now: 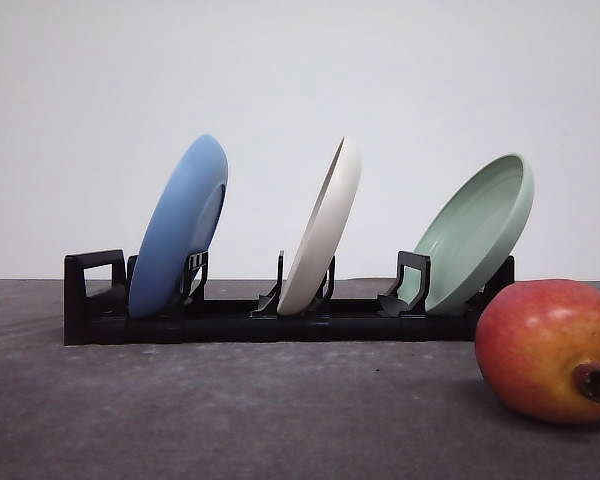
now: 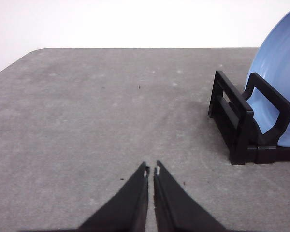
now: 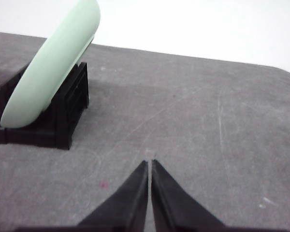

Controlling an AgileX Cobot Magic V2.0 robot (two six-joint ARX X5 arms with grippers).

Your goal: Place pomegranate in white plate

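Pomegranate (image 1: 550, 349) lies on table (image 1: 230, 410), calyx probably toward camera.

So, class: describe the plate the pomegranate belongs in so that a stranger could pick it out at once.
Find the black rack standing across the grey table, holding three tilted plates on edge. The white plate sits in the middle slot, between the blue plate and the pale green plate. It alone is cream-white.
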